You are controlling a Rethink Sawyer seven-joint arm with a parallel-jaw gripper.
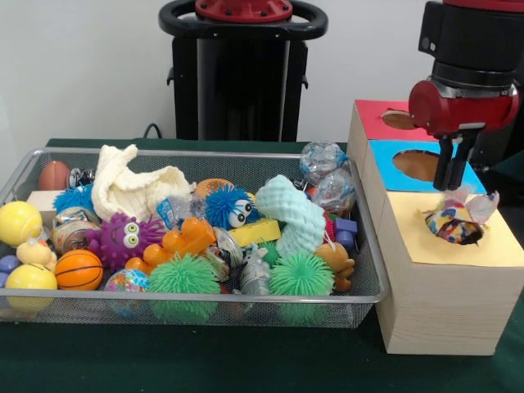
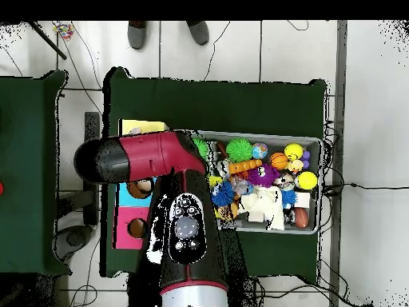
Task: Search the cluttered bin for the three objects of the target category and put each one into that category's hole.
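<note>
The end effector (image 1: pixel 452 182) is hanging just above the yellow box's hole (image 1: pixel 455 227), fingers close together and holding nothing. 1 polka-dot cloth bunch (image 1: pixel 458 214) is sitting in that hole, partly sticking out. The wire bin (image 1: pixel 370 270) is resting alongside on the green counter (image 1: pixel 205 360), crowded with toys.

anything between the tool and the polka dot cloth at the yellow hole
No. In the front view the tool hangs right above the polka-dot cloth bunch sitting in the yellow box's hole, with nothing between. The overhead view hides this.
</note>
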